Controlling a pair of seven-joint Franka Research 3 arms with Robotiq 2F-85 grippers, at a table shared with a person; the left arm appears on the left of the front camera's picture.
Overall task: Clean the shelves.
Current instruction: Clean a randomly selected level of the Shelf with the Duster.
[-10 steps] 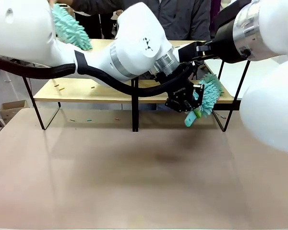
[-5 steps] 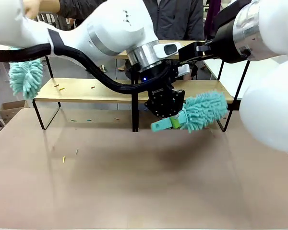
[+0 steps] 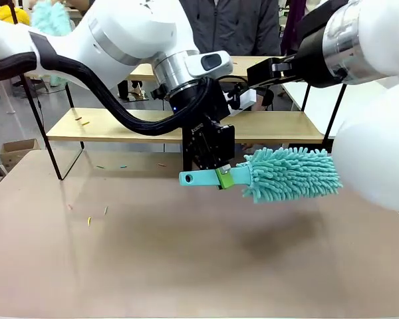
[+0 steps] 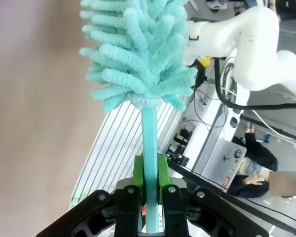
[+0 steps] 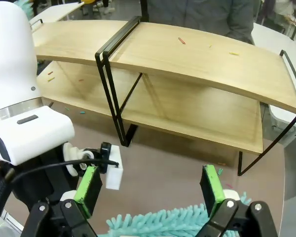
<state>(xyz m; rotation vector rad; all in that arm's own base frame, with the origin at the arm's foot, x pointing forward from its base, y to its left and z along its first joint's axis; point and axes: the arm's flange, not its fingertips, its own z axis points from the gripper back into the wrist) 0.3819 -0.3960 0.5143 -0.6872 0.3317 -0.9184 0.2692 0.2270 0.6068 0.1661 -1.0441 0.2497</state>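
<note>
The shelves (image 3: 120, 126) stand at the table's far side, light wood boards on a thin black frame, and they also fill the right wrist view (image 5: 187, 54). My left gripper (image 3: 213, 169) is shut on the teal handle of a fluffy teal duster (image 3: 289, 174), held level over the table with its head pointing right, in front of the rack. In the left wrist view the green pads (image 4: 138, 173) clamp that handle below the duster head (image 4: 138, 54). My right gripper (image 5: 150, 190) is open and holds nothing, above the duster's head (image 5: 172, 222).
Small coloured bits lie on the upper board (image 5: 181, 40), the lower board (image 3: 83, 121) and the table (image 3: 90, 219). A person stands behind the rack (image 3: 239, 26). A second teal duster (image 3: 50, 16) is raised at the far left.
My left arm has swung the duster from the rack's right end out over the table, turning its head level. The second duster left the upper board, dipped left, then rose. Bits now lie on the table.
</note>
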